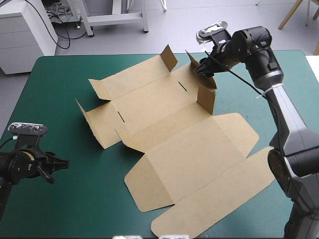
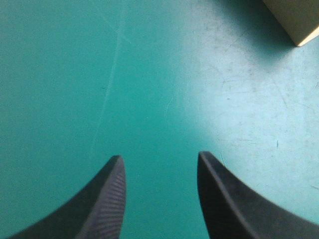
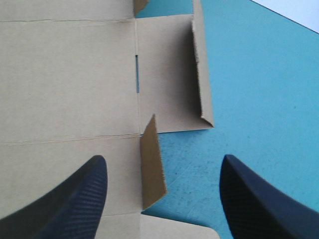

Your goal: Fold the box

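Observation:
The brown box (image 1: 169, 134) lies unfolded across the middle of the table, with its small end flaps and the far side strips standing up. My right gripper (image 1: 203, 68) hangs open over the box's far right corner. In the right wrist view the gripper (image 3: 163, 156) has a small raised flap (image 3: 152, 164) between its fingers, and a raised side strip (image 3: 202, 69) lies ahead. My left gripper (image 1: 64, 164) is open over the cover near the table's left front. In the left wrist view this gripper (image 2: 159, 155) holds nothing, and one box corner (image 2: 296, 20) shows far ahead.
Teal-green cover (image 1: 75, 209) stretches between the left gripper and the box's near left flap. The wide lid panels (image 1: 214, 194) reach toward the table's front right. The table's far edge (image 1: 124, 56) runs close behind the box.

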Available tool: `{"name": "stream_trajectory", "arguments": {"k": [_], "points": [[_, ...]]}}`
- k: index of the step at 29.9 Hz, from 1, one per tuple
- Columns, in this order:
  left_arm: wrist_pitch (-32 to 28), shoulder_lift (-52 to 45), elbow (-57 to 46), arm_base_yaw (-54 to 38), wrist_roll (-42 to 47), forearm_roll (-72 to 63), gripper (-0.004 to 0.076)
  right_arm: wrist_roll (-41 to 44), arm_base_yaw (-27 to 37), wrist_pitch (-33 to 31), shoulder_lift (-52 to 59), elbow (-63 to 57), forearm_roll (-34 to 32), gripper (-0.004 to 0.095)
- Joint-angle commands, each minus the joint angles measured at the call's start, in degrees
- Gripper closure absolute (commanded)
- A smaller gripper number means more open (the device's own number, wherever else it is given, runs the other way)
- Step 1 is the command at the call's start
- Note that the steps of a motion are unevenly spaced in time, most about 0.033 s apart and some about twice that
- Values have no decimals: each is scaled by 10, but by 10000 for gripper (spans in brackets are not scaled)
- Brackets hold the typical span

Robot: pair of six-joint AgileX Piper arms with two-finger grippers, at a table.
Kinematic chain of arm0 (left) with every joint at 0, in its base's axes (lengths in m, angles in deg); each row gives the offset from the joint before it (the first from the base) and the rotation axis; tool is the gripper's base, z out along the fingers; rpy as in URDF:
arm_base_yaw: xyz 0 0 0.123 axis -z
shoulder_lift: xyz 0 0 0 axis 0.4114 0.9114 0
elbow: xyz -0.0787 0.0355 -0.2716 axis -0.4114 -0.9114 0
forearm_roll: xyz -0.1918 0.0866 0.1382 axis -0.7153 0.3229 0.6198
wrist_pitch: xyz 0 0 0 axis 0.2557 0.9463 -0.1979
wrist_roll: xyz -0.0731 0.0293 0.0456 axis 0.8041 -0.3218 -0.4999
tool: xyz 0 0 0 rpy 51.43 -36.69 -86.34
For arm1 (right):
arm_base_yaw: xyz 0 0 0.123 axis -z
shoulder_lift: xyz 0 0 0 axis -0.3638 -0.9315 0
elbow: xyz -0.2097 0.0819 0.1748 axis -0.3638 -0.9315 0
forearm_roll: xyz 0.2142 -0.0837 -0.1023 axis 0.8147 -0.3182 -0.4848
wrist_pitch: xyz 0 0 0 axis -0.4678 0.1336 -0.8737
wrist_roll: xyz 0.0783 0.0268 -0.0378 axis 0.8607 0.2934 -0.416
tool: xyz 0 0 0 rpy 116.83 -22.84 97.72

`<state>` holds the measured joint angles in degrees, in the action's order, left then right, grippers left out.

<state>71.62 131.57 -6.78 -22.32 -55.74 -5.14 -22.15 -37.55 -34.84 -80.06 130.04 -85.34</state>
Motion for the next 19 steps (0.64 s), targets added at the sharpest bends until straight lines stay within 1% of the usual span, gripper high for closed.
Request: {"name": "stream_trajectory", "arguments": {"k": [1, 6, 8, 14, 16, 19], "points": [[-17, -2, 15, -1, 0, 2, 404, -19, 18, 27, 8, 26, 0, 300], [-12, -2, 15, 0, 0, 0, 404, -37, 23, 57, -27, 26, 0, 300], [-12, -2, 15, 0, 0, 0, 404, -42, 23, 59, -42, 26, 6, 301], [-12, -2, 15, 0, 0, 0, 404, -39, 23, 18, -91, 26, 11, 301], [-12, -2, 15, 0, 0, 0, 404, -28, 23, 18, -102, 25, 14, 301], [-12, -2, 15, 0, 0, -1, 404, -24, 23, 18, -118, 25, 37, 304]]}}
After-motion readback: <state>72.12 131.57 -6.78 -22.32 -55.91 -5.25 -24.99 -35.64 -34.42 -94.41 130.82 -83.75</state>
